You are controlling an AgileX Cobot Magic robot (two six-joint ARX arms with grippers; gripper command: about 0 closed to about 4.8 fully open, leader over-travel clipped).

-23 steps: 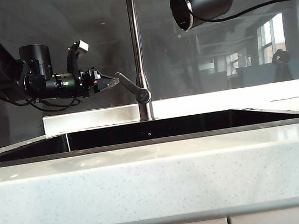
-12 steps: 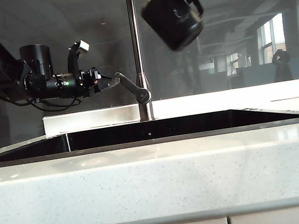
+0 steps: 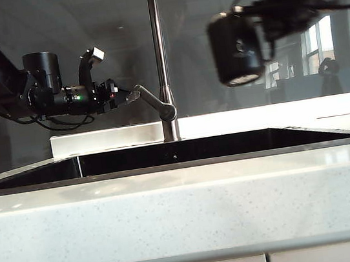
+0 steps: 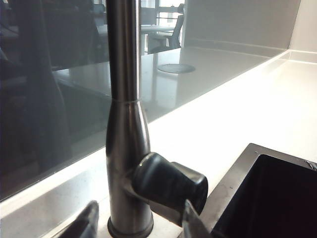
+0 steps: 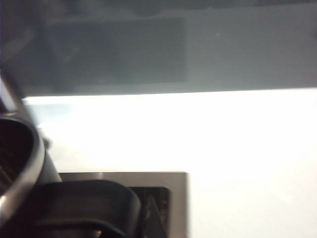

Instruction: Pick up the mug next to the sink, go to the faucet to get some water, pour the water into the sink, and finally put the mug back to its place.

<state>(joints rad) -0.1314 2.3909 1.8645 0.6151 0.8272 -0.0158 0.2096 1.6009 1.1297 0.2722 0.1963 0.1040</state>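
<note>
I work with two arms here, and each carries one gripper. My left gripper [image 3: 132, 96] hangs level over the left part of the sink [image 3: 218, 157], its tips at the free end of the faucet lever [image 3: 151, 102]. From my left wrist camera I see my two fingers [image 4: 84, 223] standing apart on either side of the lever [image 4: 168, 183], so this gripper is partly open and most likely holds the lever.

My right gripper [image 3: 263, 17] is high on the right, above the sink, and it is clamped on the one mug [image 3: 236, 47]. The mug is black and blurred; it hangs in the air right of the faucet [image 3: 160, 55], well clear of the bench [image 3: 186, 207], and its pale base shows at the lower end, so its mouth seems to face up. In my right wrist camera the mug [image 5: 22, 168] fills the near corner, blurred, with the loop handle [image 5: 94, 206] and the steel rim, and a corner of the sink [image 5: 178, 198] behind it.

I count one faucet, a single straight steel pipe rising from the back edge of the basin, one lever on it, one sink, and one mug.
</note>
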